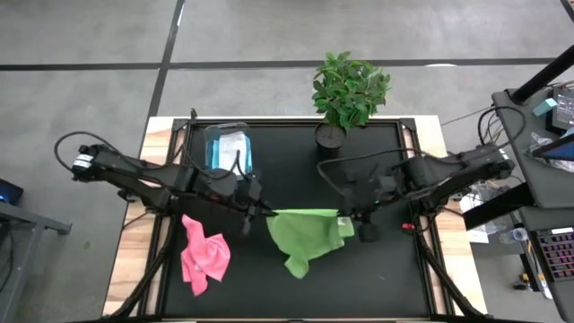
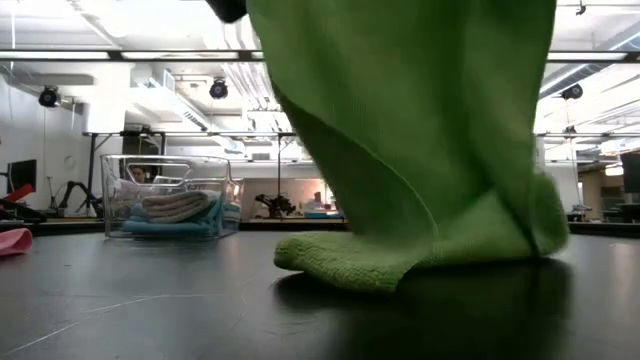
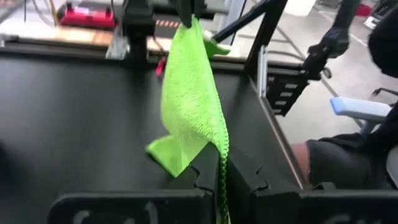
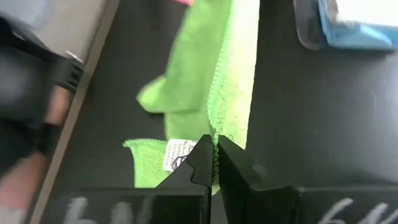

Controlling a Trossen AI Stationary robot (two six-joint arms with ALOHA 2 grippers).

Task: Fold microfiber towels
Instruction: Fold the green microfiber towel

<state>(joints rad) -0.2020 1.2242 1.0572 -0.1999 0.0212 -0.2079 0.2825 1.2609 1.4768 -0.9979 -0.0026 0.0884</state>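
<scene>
Black bench [image 1: 296,287] on a grey workshop floor, potted plant [image 1: 348,90] at the far edge. From above, my left end effector [image 1: 266,213] and right end effector [image 1: 345,218] each pinch a top corner of the lime green towel [image 1: 303,238]; the pink towel [image 1: 204,256] lies crumpled nearby, and the clear bin [image 1: 228,148] holds folded cloths. Level view: the towel's lower hem drags bunched on the bench. Both wrist views confirm the jaws clamped shut on the cloth edge. I judge both corners need equal height and tension so the fabric lays flat.
</scene>
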